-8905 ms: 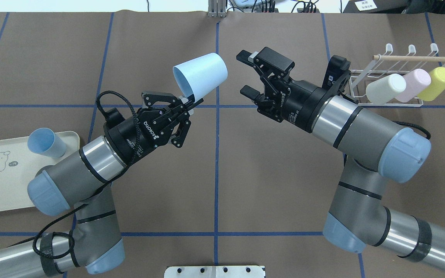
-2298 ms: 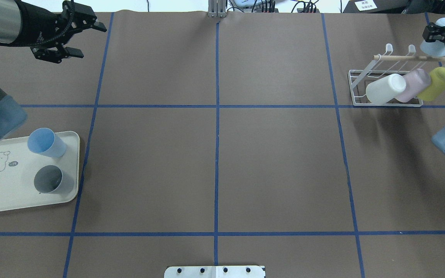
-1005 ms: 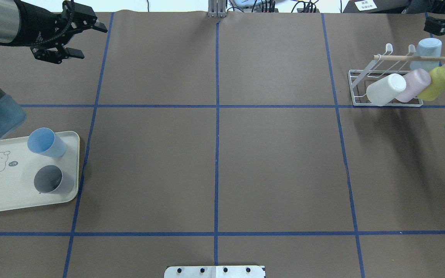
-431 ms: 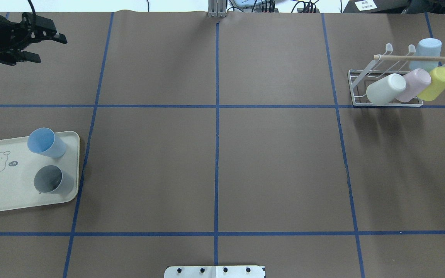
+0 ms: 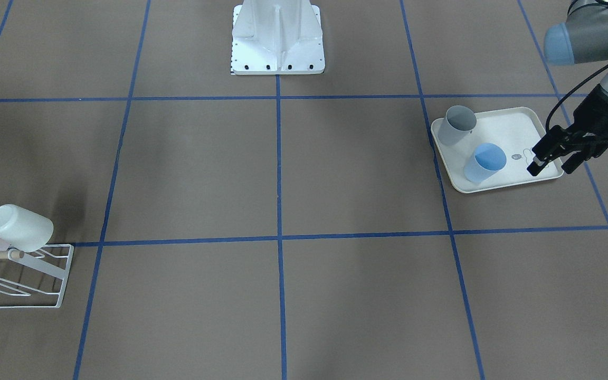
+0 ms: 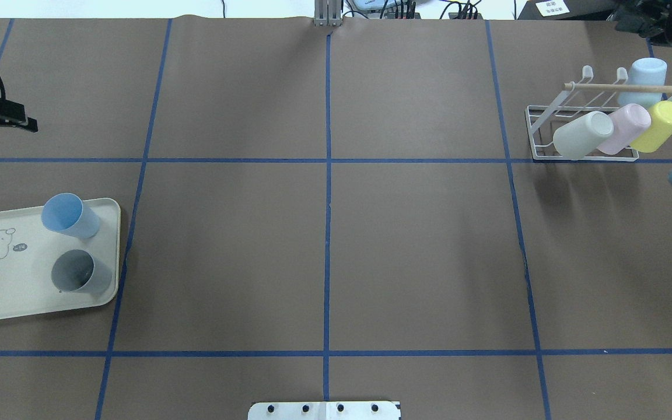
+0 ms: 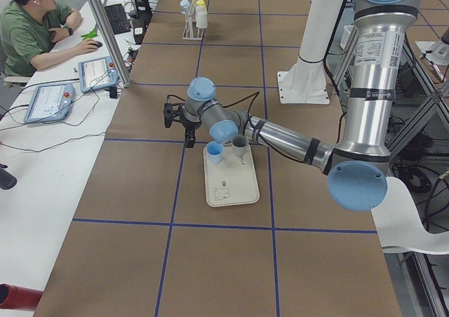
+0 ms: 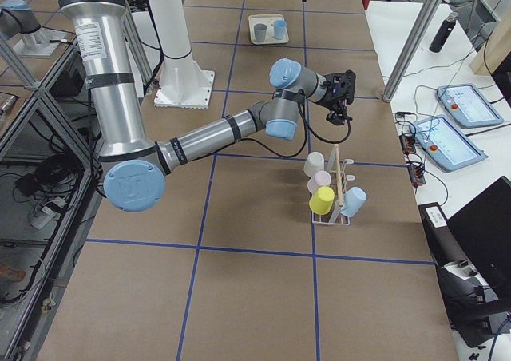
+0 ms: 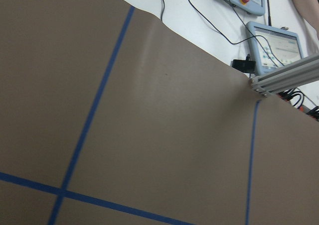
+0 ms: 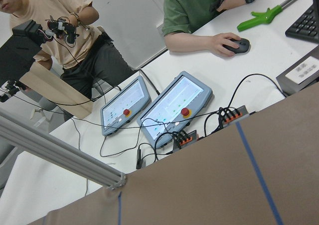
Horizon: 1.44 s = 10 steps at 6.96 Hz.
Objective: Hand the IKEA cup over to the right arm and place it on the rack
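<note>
Four cups hang on the white wire rack [image 6: 552, 107] and two stand on the cream tray [image 6: 15, 286]; the pale blue IKEA cup [image 6: 647, 71] sits mouth-down on a back prong behind the wooden dowel [image 6: 604, 87], base uppermost, long axis leaning away from the robot. The left gripper [image 5: 549, 169] hangs spread and empty near the tray; the right gripper [image 8: 343, 105] is apart from the rack, its jaws open.

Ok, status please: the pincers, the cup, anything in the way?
Left pincer open, empty. Right pincer away from rack, open. Pale blue cup sits on rack. No obstruction seen.
</note>
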{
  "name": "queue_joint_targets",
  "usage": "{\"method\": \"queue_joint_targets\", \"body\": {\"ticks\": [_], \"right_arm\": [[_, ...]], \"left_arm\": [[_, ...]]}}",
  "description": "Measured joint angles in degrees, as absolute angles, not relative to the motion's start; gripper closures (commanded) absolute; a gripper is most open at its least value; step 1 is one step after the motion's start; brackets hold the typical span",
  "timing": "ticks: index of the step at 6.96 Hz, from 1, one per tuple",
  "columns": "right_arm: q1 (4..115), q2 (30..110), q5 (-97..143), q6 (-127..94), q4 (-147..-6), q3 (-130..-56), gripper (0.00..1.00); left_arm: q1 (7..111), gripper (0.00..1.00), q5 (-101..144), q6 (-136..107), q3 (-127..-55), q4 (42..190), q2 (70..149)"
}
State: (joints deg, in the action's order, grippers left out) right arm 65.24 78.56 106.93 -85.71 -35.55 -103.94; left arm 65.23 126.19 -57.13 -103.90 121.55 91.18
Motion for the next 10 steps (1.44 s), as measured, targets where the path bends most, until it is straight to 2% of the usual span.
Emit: {"method": "queue_joint_targets", "body": {"ticks": [2,5,6,9,10], "right_arm": [[62.5,76.9,107.0,-93.9,-34.6,-104.4,0.0],[60.4,76.7,107.0,-97.3,-33.0,-104.4,0.0],[60.3,76.6,107.0,-97.5,-33.0,-104.5,0.0],[60.0,76.6,107.0,-97.5,-32.9,-104.3,0.0],[59.9,76.6,107.0,-97.5,-32.9,-104.2,0.0]], "left_arm": [[60.9,0.0,126.0,-55.8,-104.0,121.5,87.3],[54.2,0.02,125.7,-56.0,-103.9,121.4,85.5],[53.4,0.1,125.7,-56.0,-103.7,121.4,85.3],[52.4,0.19,125.8,-56.0,-102.7,121.4,85.4],[52.3,0.27,125.8,-56.0,-102.3,121.3,85.7]]}}
